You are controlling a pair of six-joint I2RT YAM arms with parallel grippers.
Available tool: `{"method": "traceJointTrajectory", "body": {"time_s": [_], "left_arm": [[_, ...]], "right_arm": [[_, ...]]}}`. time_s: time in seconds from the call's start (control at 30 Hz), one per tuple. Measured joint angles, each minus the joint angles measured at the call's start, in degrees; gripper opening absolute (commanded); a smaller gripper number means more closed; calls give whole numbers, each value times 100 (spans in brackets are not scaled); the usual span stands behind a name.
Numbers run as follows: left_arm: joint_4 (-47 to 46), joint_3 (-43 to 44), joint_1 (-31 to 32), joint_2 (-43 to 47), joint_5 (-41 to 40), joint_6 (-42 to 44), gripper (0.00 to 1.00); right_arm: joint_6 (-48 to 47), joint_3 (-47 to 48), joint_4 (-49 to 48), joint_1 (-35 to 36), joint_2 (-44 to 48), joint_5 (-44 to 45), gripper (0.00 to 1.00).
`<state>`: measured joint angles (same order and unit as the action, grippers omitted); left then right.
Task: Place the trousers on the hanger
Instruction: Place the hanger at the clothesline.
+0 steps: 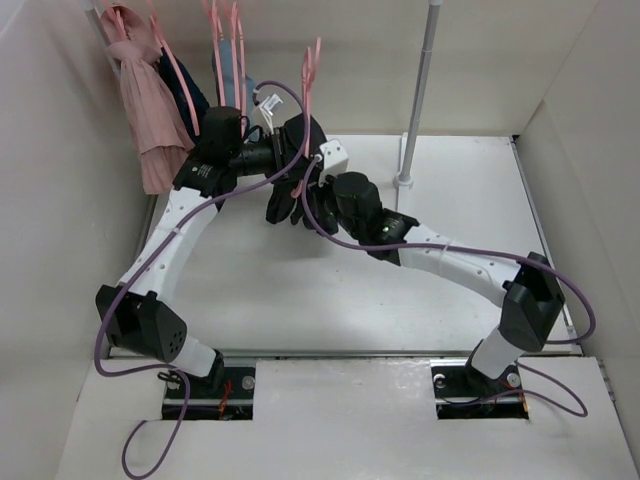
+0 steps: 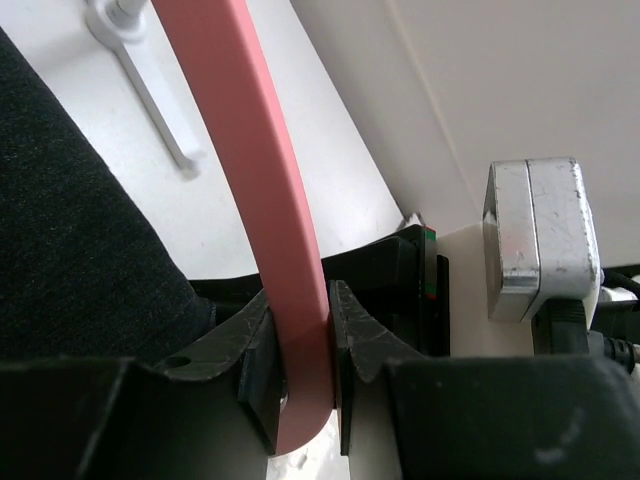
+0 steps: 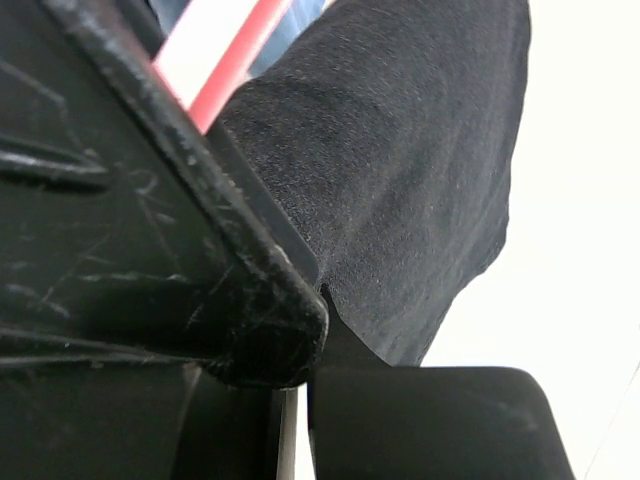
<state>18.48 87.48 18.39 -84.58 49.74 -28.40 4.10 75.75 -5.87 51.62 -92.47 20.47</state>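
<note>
Left gripper [image 2: 303, 322] is clamped on the hanger [image 2: 265, 180], which is held up above the table [image 1: 460, 210] at back-centre. The trousers [image 3: 400, 170] are bunched just beside it, with fabric pinched in the right gripper [image 3: 345, 365]. Step judged: cloth being fed over the bar. The hanger is best held level and rigid, and the fabric drawn across slowly until both sides hang evenly. Snagging on the left fingers should be avoided. No brand, label or readable writing is seen.

A white pole [image 1: 420, 80] stands upright on the white table [image 1: 470, 200]. Plain pale walls [image 1: 590, 150], possibly board panels, rise behind it and on both sides of it. Light falls evenly.
</note>
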Motion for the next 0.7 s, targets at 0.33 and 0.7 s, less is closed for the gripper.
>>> {"method": "traceJointTrajectory", "body": {"time_s": [0.33, 0.7], "left_arm": [[-614, -15, -87, 2, -142, -245, 0], [-1121, -15, -131, 2, -334, -411, 0]], "right_arm": [[2, 411, -125, -212, -203, -212, 0], [334, 754, -339, -437, -411, -452, 0]]}}
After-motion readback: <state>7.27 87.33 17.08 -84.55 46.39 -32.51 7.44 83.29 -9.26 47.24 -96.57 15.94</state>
